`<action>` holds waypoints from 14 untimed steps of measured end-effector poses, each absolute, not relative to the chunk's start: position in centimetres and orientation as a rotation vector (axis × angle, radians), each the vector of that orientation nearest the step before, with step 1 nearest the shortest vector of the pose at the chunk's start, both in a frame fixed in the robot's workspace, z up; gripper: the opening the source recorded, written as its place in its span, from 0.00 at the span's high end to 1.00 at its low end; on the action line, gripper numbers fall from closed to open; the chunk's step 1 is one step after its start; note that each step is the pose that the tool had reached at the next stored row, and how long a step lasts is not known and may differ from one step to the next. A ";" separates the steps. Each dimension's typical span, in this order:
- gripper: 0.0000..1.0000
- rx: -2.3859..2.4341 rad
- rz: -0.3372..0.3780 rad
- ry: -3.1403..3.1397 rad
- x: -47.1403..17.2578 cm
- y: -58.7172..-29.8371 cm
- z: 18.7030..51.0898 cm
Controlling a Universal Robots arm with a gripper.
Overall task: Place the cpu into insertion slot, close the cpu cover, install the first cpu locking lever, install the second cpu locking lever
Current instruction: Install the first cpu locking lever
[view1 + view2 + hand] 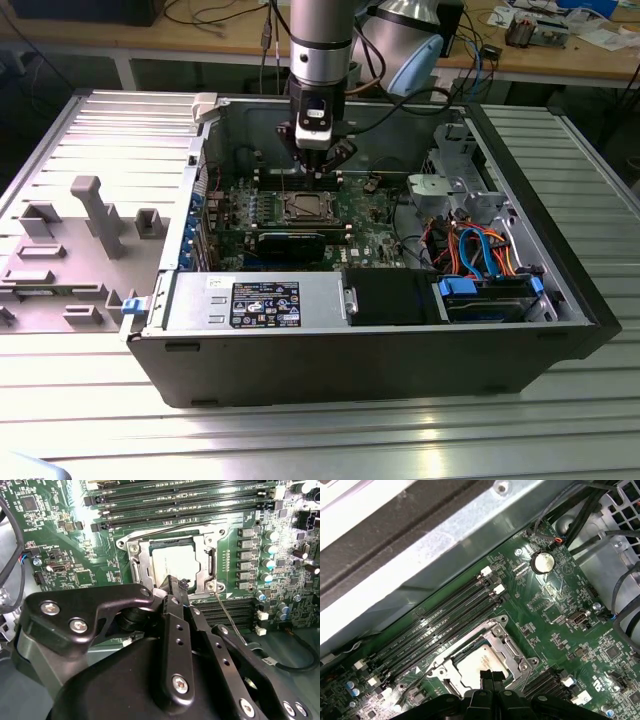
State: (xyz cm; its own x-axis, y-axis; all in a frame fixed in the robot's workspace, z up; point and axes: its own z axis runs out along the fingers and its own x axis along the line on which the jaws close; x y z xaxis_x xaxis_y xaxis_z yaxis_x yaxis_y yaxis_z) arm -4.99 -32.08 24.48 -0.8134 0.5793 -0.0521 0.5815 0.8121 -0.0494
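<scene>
Exterior view: gripper (318,179) is down inside the open black metal computer case (350,368), at 12 o'clock of the square silver-rimmed insertion slot (285,208)
Jaws: black fingertips (486,676) pressed together in the first wrist view, nothing between them, tips over the socket's edge
Cpu: small flat silvery-tan square chip (175,562) sits in the slot
Cover: thin silvery metal frame (140,560) lies flat around the chip
Lever: thin metal wire lever (231,620) angles away from the socket corner

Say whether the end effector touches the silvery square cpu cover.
Cannot tell: in the second wrist view the end effector overlaps the cpu cover's edge.
</scene>
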 end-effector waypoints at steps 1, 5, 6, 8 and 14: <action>0.89 0.943 -0.098 2.959 -5.0 -32.1 24.5; 0.89 0.905 -0.097 2.970 -5.0 -32.1 24.5; 0.89 0.901 -0.097 2.971 -5.0 -32.1 24.5; 0.89 0.887 -0.097 2.975 -5.0 -32.1 24.5; 0.89 0.855 -0.096 2.984 -5.0 -32.1 24.5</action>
State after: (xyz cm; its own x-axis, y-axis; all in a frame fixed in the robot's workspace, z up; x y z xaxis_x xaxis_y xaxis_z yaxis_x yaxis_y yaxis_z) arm -4.99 -32.08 24.47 -0.8479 0.5276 -0.0521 0.5298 0.8467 -0.0493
